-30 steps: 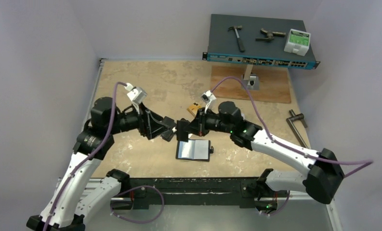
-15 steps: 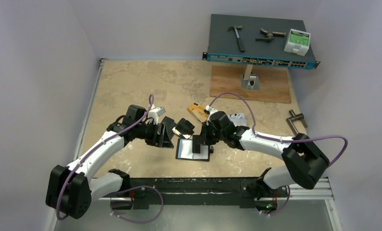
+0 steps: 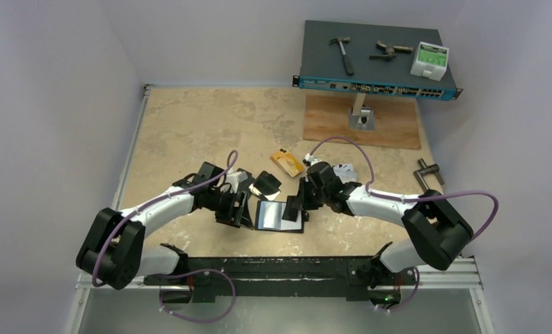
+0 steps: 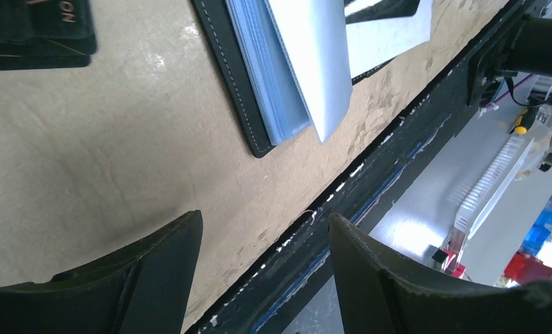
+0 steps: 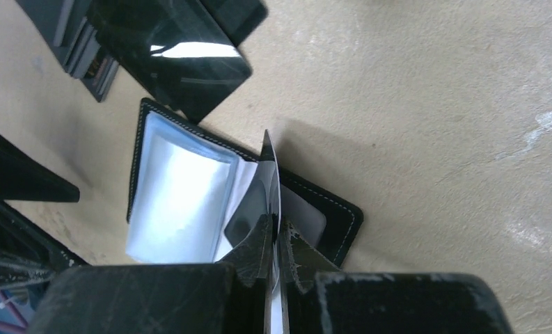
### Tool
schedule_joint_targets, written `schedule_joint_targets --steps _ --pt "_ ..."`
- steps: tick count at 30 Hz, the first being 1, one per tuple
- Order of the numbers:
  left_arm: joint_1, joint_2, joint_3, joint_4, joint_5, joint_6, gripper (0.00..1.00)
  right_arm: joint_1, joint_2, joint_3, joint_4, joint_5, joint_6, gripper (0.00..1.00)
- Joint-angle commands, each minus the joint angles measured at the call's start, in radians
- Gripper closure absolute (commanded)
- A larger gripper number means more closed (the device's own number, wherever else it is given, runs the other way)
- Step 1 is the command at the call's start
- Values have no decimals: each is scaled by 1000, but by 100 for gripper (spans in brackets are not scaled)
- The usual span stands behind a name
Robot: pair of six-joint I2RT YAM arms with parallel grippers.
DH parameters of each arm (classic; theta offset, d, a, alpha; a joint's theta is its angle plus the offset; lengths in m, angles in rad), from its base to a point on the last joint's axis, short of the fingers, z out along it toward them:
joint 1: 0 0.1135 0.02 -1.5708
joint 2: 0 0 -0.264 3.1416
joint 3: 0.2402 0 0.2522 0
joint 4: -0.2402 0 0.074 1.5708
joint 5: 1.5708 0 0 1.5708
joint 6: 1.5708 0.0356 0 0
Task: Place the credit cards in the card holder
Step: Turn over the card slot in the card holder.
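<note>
There's the card holder (image 3: 269,216), lying open close to the bench's (image 3: 189,125) near edge, about midway along it. The right gripper (image 3: 295,209) is pinched tight on one clear sleeve (image 5: 271,181), standing it up off the stack. The left gripper (image 3: 243,209) hangs low just left of the holder, jaws apart, nothing between them. An orange card (image 3: 287,163) and a silver-white card (image 3: 343,170) lie further back, towards mid-bench

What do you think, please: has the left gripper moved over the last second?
Yes. The left gripper has come down the view, from beyond the card holder's far left corner to beside its left edge.
</note>
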Motion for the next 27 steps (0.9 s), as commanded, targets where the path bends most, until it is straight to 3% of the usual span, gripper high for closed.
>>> schedule_joint_targets --steps 1,12,27 --pt "-49 72 70 32 5 -14 34 0 74 -29 -31 -2 -19 100" --pt "-101 235 160 32 5 -14 34 -2 76 -91 52 -62 -9 100" --pt "-185 329 213 32 5 -14 34 -7 62 -141 92 -99 4 100"
